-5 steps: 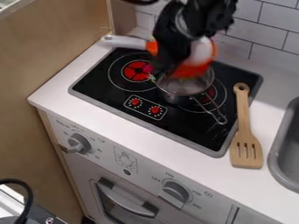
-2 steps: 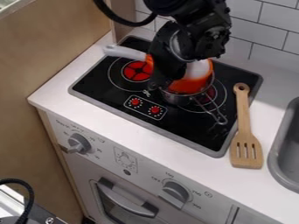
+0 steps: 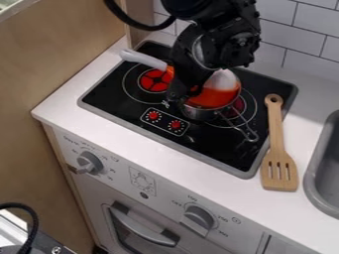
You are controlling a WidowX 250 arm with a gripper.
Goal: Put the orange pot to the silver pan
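1. Camera view: a white counter [image 3: 73, 96] carries a black stovetop [image 3: 215, 146]; a white tiled wall [image 3: 308, 57] stands behind, a tan panel [image 3: 73, 49] at the left.
2. Printed markings surround the knobs [image 3: 89, 161] below the counter's front edge.
3. A slotted wooden spatula [image 3: 279, 171] lies between stovetop and gray sink [image 3: 311, 182].
4. The orange pot [image 3: 215, 99] is tilted at the silver pan's [image 3: 198, 114] mouth.
5. The end effector [image 3: 184, 94] hangs at the pot; I cannot tell whether it is spread, pressed together or pinching.
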